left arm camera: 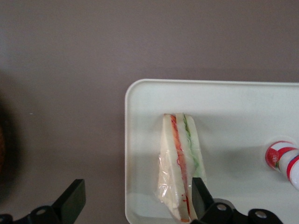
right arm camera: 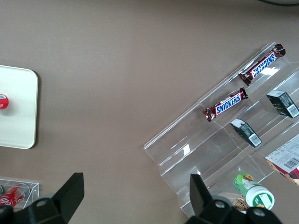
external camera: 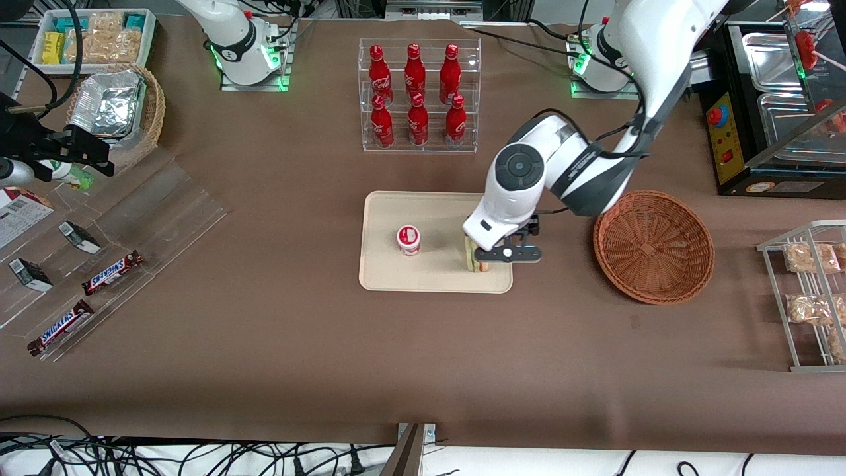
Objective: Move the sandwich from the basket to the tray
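The sandwich point(external camera: 476, 262), a white-bread wedge with red and green filling in clear wrap, stands on its edge on the cream tray point(external camera: 396, 277), near the tray's end closest to the basket. My left gripper point(external camera: 481, 256) hangs just above it. In the left wrist view the sandwich point(left arm camera: 180, 163) rests on the tray point(left arm camera: 149, 102) close to one black finger point(left arm camera: 199, 196). The other finger point(left arm camera: 71, 201) stands far off, over the brown table. The gripper point(left arm camera: 135, 200) is open and grips nothing. The round reddish-brown wicker basket point(external camera: 653, 246) sits empty beside the tray, toward the working arm's end.
A small red-and-white lidded cup point(external camera: 408, 239) stands on the tray. A clear rack of red bottles point(external camera: 418, 96) is farther from the front camera than the tray. A wire rack with bagged snacks point(external camera: 809, 291) stands beside the basket. Candy bars on an acrylic stand point(external camera: 112, 272) lie toward the parked arm's end.
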Motion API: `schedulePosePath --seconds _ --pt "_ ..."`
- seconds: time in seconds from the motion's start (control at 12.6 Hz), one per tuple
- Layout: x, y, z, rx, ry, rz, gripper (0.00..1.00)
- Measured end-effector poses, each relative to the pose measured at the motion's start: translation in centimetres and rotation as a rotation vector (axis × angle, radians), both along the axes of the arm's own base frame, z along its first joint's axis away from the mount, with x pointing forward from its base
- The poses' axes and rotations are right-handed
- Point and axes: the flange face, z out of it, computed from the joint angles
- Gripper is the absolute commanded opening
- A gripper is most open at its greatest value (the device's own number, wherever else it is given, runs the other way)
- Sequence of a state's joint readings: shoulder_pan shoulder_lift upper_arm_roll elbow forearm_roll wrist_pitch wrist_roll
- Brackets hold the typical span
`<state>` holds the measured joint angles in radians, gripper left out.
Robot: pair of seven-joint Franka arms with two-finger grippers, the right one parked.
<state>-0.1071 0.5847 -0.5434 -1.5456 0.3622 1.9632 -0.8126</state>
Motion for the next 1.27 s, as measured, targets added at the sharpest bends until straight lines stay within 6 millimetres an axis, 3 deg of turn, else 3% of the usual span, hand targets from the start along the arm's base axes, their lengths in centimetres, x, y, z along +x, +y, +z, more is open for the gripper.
schedulePosePath --seconds 0.32,0.55,0.87,1.27 --pt "3.4 4.8 7.1 0.033 -0.027 0.130 1.00" --pt "4.7 8.6 10.6 0.045 -0.044 0.196 1.00" --pt "5.2 12.8 13.6 0.047 -0.050 0.269 1.00" --pt "4.8 16.0 16.0 0.018 -0.021 0.231 1.00"
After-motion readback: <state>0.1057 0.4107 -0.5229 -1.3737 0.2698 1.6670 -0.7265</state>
